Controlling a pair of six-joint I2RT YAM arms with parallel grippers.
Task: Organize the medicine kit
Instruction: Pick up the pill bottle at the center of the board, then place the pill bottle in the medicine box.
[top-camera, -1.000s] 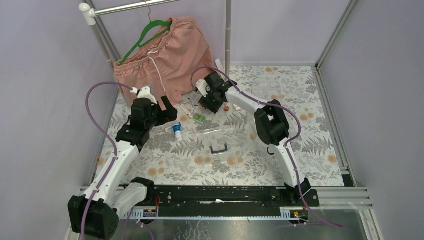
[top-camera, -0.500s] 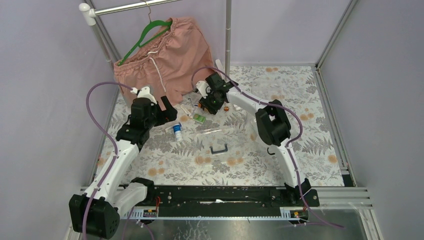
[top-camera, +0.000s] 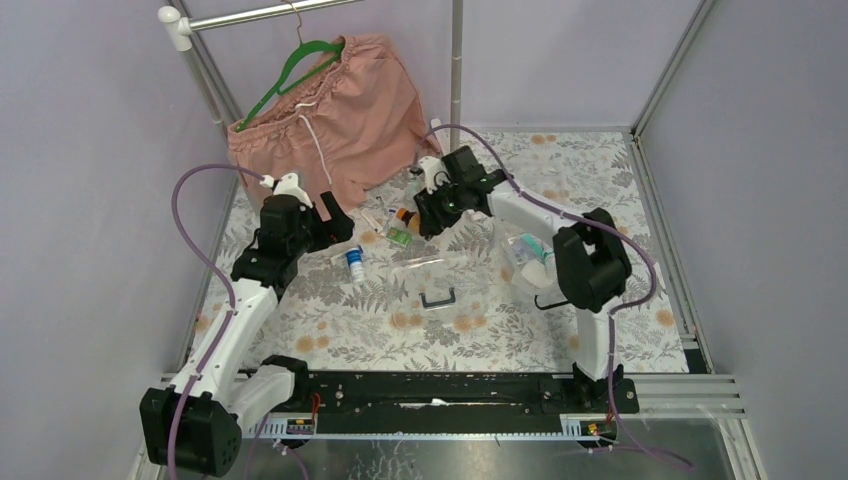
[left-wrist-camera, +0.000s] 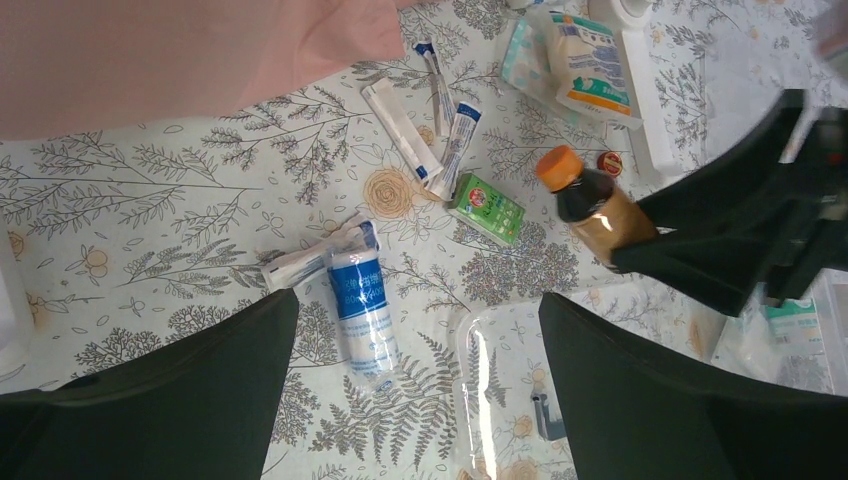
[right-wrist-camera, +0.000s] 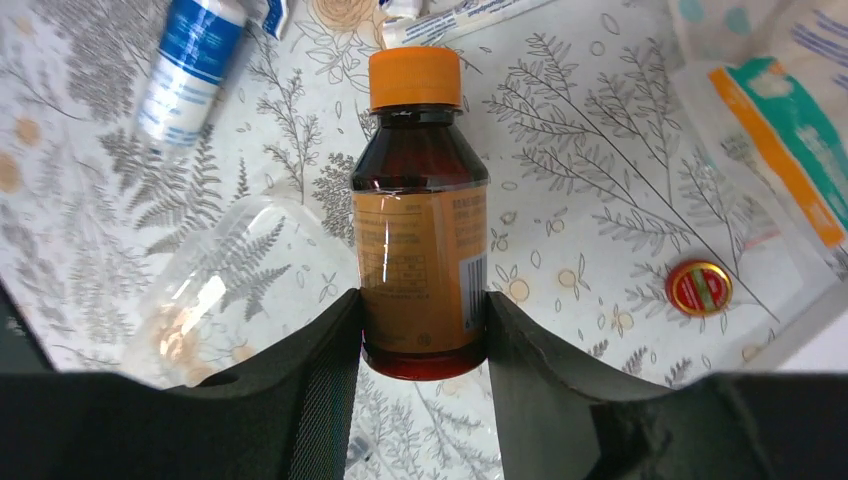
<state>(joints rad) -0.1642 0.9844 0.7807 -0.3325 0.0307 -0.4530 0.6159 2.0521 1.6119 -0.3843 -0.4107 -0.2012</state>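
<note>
The right claw (right-wrist-camera: 422, 318) grasps the amber bottle (right-wrist-camera: 422, 230), mid-pickup. The left claw (left-wrist-camera: 415, 330) hangs released and empty. Next, the bottle likely needs carrying to the clear box (top-camera: 512, 268), centre right.

One orange-capped bottle (right-wrist-camera: 420, 260) is sitting in the right gripper (right-wrist-camera: 422, 310) — one bandage roll (left-wrist-camera: 362, 305), one green box (left-wrist-camera: 485, 208) and three stick sachets (left-wrist-camera: 400, 125) are lying beyond the left gripper (left-wrist-camera: 417, 300).

Sachets (left-wrist-camera: 400, 125), green box (left-wrist-camera: 485, 208), bandage roll (left-wrist-camera: 362, 300) crowding far ctr; pink shorts (top-camera: 340, 110) draping far-left; clear lid (top-camera: 420, 265) lying mid-table; bare tablecloth (top-camera: 660, 320) showing near-right.
</note>
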